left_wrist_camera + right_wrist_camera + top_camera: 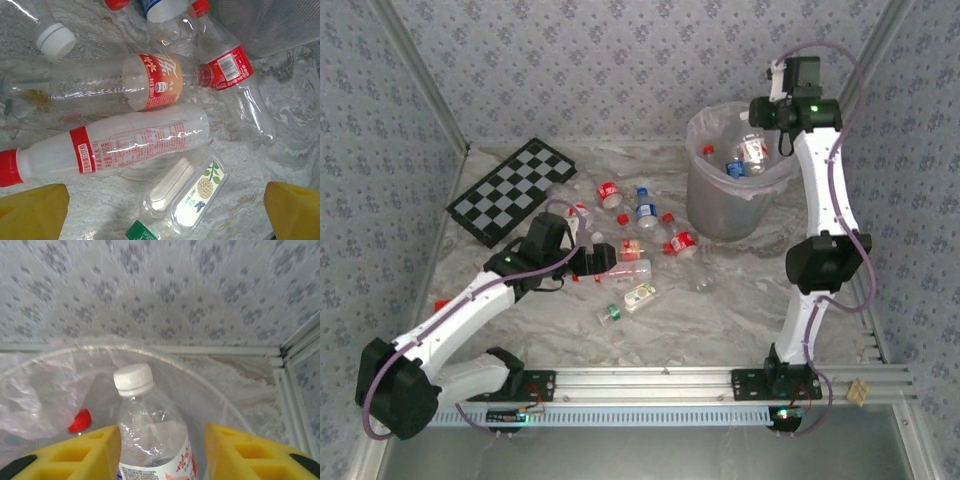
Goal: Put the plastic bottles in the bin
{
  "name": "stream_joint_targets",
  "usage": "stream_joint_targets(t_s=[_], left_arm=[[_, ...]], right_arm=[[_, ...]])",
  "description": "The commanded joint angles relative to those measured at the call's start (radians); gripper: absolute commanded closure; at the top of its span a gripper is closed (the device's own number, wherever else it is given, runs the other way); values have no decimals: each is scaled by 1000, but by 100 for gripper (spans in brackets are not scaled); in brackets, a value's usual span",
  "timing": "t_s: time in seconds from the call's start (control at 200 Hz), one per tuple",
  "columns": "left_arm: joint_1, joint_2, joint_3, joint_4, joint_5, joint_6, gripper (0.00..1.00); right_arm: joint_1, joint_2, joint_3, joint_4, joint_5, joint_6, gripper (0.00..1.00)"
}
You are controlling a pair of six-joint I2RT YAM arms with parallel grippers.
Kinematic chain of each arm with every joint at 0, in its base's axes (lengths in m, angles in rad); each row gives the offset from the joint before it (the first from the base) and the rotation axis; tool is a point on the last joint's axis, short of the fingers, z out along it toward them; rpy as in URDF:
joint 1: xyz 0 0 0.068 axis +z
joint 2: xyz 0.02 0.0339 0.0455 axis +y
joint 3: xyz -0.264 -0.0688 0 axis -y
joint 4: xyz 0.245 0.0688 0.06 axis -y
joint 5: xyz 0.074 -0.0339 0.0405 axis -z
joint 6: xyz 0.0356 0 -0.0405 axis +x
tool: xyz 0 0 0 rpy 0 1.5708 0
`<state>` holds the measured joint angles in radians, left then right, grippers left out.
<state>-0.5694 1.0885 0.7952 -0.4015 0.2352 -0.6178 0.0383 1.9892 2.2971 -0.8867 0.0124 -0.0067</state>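
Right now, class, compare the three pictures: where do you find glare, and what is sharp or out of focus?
Top external: even, soft light; the bottles look small and grainy. Left wrist: glare streaks on the red-banded bottle, itself sharp; the left pincer's fingers blur. Right wrist: white-capped bottle fairly sharp, wallpaper soft.

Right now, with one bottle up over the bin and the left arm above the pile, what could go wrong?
1. A gap shows beside the white-capped bottle between the fingers of the right end effector; if it slips tilted, it might clip the rim of the bin.
2. The open left end effector hangs over the red-banded bottle, which lies side by side with the orange-labelled bottle; closing could catch both or squirt one away.
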Motion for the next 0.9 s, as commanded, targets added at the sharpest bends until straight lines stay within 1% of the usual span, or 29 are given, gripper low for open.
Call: stream_joint_targets(t_s=[0.0,0.075,0.19,0.235,0.315,0.405,0.52,0.635,0.735,0.805,0.82,0.845,0.895], left_arm=[[2,-10,3,2,-10,8,0],[3,-19,0,-6,-18,9,0],[3,-24,-5,-16,-35,2,0],[4,-19,-5,-16,-37,1,0],[5,-1,1,-14,-33,4,0],[5,21,13,-7,-23,3,0],[2,37,22,-1,-25,-6,0],[4,32,19,-9,-61,-27,0],[11,31,32,-37,-148,-70,0],[31,42,51,-49,-186,-94,0],[35,47,57,-49,-191,-99,0],[44,55,67,-49,-201,-108,1],[56,78,90,-49,-218,-120,1]], right_arm=[[14,8,-107,-11,15,6,55],[13,-35,-231,37,23,15,59],[10,-123,-423,113,35,26,60],[9,-156,-473,134,39,28,60],[5,-196,-509,147,49,35,60],[3,-218,-470,129,44,36,59],[7,-240,-370,79,33,40,51],[7,-284,-313,53,4,62,43],[6,-332,-310,37,-56,83,34],[7,-371,-330,24,-114,99,30],[7,-380,-336,22,-125,104,27],[7,-397,-350,19,-144,110,25],[5,-436,-390,14,-175,122,19]])
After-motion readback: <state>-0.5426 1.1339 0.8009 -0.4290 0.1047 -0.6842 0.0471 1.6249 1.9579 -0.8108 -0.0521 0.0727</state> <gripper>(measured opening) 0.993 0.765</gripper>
